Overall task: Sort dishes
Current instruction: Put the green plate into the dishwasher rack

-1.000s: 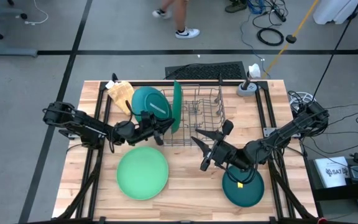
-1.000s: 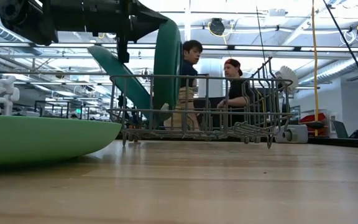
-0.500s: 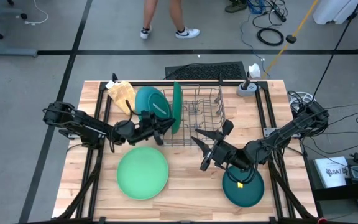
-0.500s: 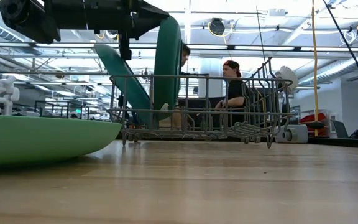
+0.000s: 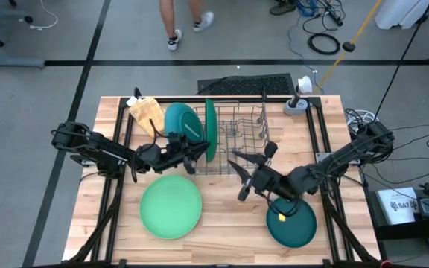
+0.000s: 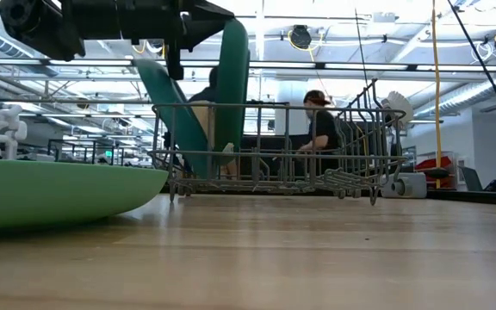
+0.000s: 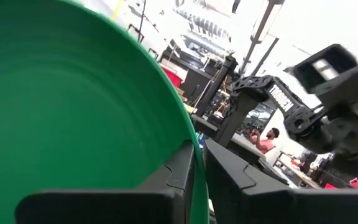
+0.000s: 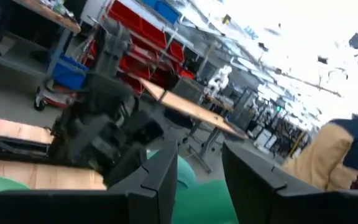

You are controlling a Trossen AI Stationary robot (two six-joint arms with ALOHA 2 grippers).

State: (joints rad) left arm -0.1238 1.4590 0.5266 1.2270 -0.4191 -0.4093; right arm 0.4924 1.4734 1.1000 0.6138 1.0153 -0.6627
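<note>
Crowding the green plate (image 5: pixel 211 128) — wire rack (image 5: pixel 243 138)

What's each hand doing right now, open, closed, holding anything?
Left hand: closed on the rim of the dark green plate standing upright in the rack.
Right hand: open, empty, beside the rack.

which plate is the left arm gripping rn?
The green plate standing on edge in the wire rack; left gripper clamps its rim. The teal plate leans alongside, and the other plates lie flat.

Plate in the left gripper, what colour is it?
Dark green plate, clearest in the left wrist view; left gripper pinches its rim.
</note>
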